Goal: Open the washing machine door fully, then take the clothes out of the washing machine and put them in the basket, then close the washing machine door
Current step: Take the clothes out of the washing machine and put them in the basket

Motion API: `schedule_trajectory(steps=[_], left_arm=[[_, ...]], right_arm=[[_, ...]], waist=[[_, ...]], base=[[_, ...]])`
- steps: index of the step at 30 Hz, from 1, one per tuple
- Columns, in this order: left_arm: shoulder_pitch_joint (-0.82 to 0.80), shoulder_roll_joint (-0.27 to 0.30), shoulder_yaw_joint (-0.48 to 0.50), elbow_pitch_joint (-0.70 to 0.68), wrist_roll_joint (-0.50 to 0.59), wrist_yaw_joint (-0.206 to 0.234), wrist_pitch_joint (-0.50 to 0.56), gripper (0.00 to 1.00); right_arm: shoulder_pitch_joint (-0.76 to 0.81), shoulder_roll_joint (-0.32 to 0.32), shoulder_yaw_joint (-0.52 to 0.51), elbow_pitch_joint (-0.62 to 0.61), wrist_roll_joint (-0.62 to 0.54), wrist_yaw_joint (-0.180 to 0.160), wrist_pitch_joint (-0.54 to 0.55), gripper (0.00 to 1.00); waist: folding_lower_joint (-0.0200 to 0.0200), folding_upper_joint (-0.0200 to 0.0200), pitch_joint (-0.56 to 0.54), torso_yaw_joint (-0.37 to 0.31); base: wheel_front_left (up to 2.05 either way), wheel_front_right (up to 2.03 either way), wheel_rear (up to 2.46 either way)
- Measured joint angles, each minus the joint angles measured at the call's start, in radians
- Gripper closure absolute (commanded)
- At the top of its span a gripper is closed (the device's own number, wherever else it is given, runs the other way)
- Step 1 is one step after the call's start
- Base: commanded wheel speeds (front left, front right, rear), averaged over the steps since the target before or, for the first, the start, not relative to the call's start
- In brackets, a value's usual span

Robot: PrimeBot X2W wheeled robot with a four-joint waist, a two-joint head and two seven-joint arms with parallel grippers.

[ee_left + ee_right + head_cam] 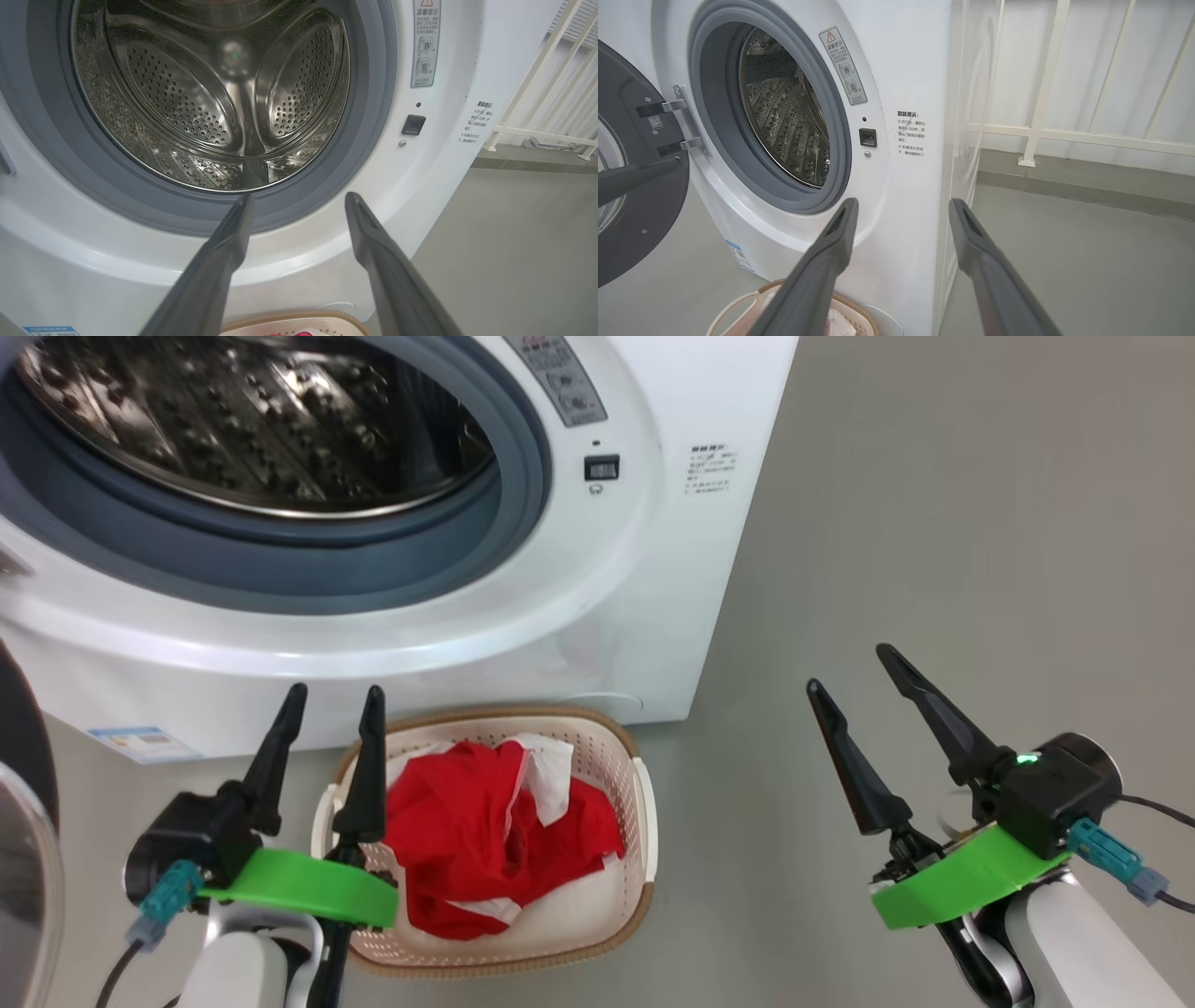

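A white front-loading washing machine (597,616) stands on a grey floor (934,569). Its round, black-rimmed washing machine door (640,186) is swung wide open to the left, with the hinges showing. The steel drum (210,93) looks bare in the parts that can be seen, with no fabric on its perforated walls. The red clothes (485,831), with some white trim, lie heaped in the cream basket (644,821), which sits on the floor just in front of the machine, below the drum opening.

Judging by this, the opening and unloading steps look finished, and the door is yet to be closed.

The left claw (336,693) hovers at the near-left edge of the basket. Its two dark fingers are fully parted and point up toward the machine; it holds nothing and touches nothing. The right claw (848,667) hangs over bare floor, well to the right of the basket. Its fingers are spread just as wide and it is likewise empty.
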Motion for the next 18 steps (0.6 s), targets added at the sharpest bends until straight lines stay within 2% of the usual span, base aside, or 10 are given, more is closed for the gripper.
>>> schedule_trajectory(steps=[18], left_arm=[[0.161, 0.0, 0.067, -0.136, 0.069, 0.002, 0.0, 0.0]], right_arm=[[0.112, 0.01, -0.086, -0.017, 0.002, 0.0, 0.0, 0.0]], waist=[[0.0001, 0.0, -0.137, 0.005]], base=[[0.0, 0.0, 0.0]])
